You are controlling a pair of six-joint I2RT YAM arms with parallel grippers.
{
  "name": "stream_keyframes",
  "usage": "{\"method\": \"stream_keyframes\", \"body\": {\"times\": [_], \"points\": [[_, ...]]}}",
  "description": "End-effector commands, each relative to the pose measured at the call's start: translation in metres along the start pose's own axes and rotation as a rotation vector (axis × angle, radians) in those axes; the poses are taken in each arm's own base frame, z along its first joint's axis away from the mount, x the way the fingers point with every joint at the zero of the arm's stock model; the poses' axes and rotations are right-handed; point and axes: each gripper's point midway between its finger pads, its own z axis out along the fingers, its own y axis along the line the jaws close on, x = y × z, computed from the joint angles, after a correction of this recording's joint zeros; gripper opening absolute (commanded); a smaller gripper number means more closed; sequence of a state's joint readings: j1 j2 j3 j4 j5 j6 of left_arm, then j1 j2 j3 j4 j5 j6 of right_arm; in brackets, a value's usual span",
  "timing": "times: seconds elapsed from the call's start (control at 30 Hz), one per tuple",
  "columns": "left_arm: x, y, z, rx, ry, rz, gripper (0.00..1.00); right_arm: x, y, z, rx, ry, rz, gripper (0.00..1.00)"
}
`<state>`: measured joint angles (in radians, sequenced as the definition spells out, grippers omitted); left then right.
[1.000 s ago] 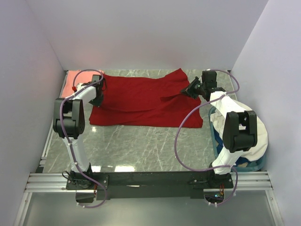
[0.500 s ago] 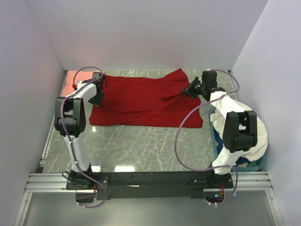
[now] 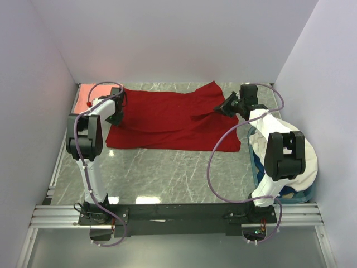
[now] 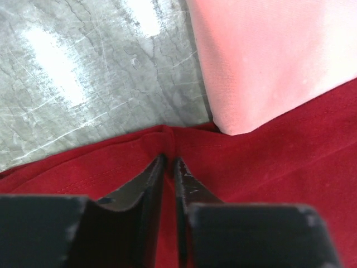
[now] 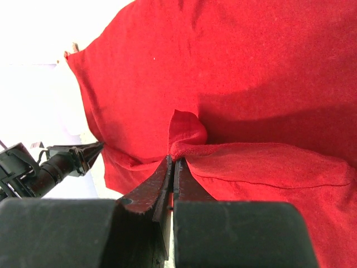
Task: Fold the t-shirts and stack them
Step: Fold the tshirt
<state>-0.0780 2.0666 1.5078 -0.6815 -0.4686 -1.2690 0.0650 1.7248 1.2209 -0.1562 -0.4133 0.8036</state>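
The deep red t-shirt (image 3: pixel 173 120) lies spread across the far half of the marble table. My left gripper (image 3: pixel 116 118) is shut on its left edge; the left wrist view shows a fold of red cloth (image 4: pixel 167 139) pinched between the jaws. My right gripper (image 3: pixel 221 108) is shut on its right part and lifts a small peak of cloth (image 5: pixel 187 139). The salmon-pink t-shirt (image 3: pixel 91 95) lies folded at the far left corner, its corner (image 4: pixel 268 61) just beyond the left gripper.
A blue basket (image 3: pixel 257 167) holding white cloth (image 3: pixel 290 148) stands at the right edge under my right arm. White walls close the back and both sides. Bare marble table (image 3: pixel 167 173) lies between the shirt and the arm bases.
The left arm has shifted slightly toward the far side while holding the shirt's left edge. The right arm and the shirt look nearly unchanged.
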Motion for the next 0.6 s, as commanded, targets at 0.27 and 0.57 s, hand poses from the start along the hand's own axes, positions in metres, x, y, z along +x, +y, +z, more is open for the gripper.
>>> {"method": "stream_keyframes", "body": {"times": [0.27, 0.57], "points": [[-0.015, -0.009, -0.020, 0.053, -0.021, 0.008, 0.01, -0.011, 0.011, -0.012, -0.051, -0.038, -0.012, 0.00], [-0.029, -0.010, -0.042, 0.096, -0.050, -0.004, 0.01, -0.014, 0.012, -0.019, -0.060, -0.052, -0.011, 0.00]]}}
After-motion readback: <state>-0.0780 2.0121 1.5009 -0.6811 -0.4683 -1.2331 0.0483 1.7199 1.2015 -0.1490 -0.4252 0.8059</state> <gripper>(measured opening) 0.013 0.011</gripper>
